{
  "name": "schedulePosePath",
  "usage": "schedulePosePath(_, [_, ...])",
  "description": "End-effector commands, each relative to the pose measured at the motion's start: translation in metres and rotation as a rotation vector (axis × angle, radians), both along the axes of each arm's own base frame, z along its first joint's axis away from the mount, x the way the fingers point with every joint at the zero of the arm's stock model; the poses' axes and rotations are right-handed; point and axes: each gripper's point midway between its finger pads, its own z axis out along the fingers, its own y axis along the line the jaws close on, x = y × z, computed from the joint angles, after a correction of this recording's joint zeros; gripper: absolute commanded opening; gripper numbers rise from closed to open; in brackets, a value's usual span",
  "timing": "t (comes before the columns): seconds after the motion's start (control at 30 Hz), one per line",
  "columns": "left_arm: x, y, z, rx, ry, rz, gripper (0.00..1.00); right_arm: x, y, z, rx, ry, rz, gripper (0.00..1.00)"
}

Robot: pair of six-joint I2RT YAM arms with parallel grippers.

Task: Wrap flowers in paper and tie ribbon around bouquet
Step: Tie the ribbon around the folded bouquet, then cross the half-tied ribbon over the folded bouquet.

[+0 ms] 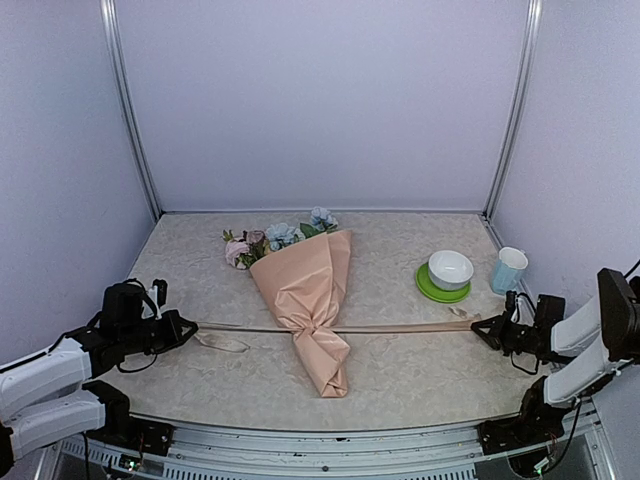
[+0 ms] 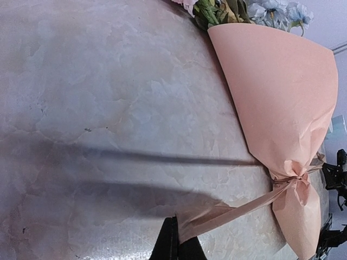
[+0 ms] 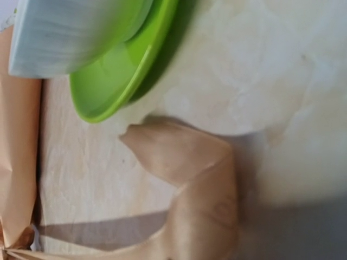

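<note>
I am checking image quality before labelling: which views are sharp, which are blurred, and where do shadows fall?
Top view: sharp, evenly lit, no glare on the bouquet. Left wrist: table texture sharp, two dark shadow bands across it. Right wrist: blurred throughout; bowl, plate and ribbon all soft.

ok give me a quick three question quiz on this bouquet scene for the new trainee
1. True or false: the white bowl sits on the green plate.
2. Where does the ribbon cross the bouquet? A) at the wide rim B) at the pinched waist above the tail C) nowhere, it lies apart
3. Fill in: the left gripper and the right gripper are each shut on the ____.
Key: 1 true; 2 B; 3 ribbon.
</note>
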Motion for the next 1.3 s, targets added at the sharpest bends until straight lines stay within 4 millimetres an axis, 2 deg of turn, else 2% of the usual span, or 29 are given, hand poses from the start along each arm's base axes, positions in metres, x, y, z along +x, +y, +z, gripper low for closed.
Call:
schedulePosePath(0.0, [0.011,0.028,-0.002,0.085,-0.035,0.117,0.0,0.021,-0.04,0.011,-0.114,-0.081,-0.148,0.0])
schedulePosePath(0.13, [0.009,-0.019,0.028,0.105,-0.119,-0.056,0.0,0.027,-0.008,0.053,-0.126,-0.18,-0.062,0.0])
schedulePosePath(0.23, [0.007,-0.054,0.053,0.12,-0.184,-0.183,0.0,0.03,0.022,0.101,-0.15,-0.292,0.007,0.0])
schedulePosePath(0.37, [-0.001,-0.1,0.083,0.161,-0.269,-0.333,0.0,0.025,0.053,0.151,-0.129,-0.377,0.066,0.0])
schedulePosePath(0.43, [-0.006,-0.119,0.1,0.187,-0.315,-0.396,0.0,0.02,0.067,0.17,-0.126,-0.41,0.093,0.0])
schedulePosePath(0.5, [-0.006,-0.136,0.129,0.185,-0.377,-0.434,0.0,0.014,0.083,0.183,-0.118,-0.426,0.128,0.0])
schedulePosePath(0.63, [-0.012,-0.163,0.169,0.196,-0.47,-0.512,0.0,-0.002,0.118,0.182,-0.117,-0.386,0.224,0.0])
schedulePosePath(0.77, [-0.02,-0.182,0.191,0.202,-0.522,-0.576,0.0,-0.023,0.158,0.168,-0.134,-0.32,0.353,0.0])
schedulePosePath(0.87, [-0.027,-0.193,0.198,0.193,-0.536,-0.615,0.0,-0.042,0.186,0.146,-0.153,-0.238,0.468,0.0])
schedulePosePath(0.97, [-0.035,-0.201,0.206,0.181,-0.557,-0.647,0.0,-0.058,0.198,0.109,-0.239,-0.1,0.559,0.0])
schedulePosePath(1.0, [-0.038,-0.203,0.21,0.171,-0.565,-0.66,0.0,-0.062,0.197,0.098,-0.276,-0.053,0.576,0.06])
schedulePosePath(1.1, [-0.045,-0.21,0.214,0.149,-0.578,-0.7,0.0,-0.066,0.18,0.072,-0.436,0.064,0.589,0.53])
schedulePosePath(1.13, [-0.046,-0.211,0.213,0.148,-0.578,-0.71,0.0,-0.063,0.173,0.073,-0.495,0.069,0.58,0.63])
schedulePosePath(1.2, [-0.048,-0.214,0.21,0.149,-0.573,-0.726,0.0,-0.051,0.166,0.088,-0.58,0.027,0.553,0.69])
schedulePosePath(1.27, [-0.05,-0.215,0.209,0.143,-0.57,-0.737,0.0,-0.041,0.183,0.122,-0.591,-0.11,0.587,0.79])
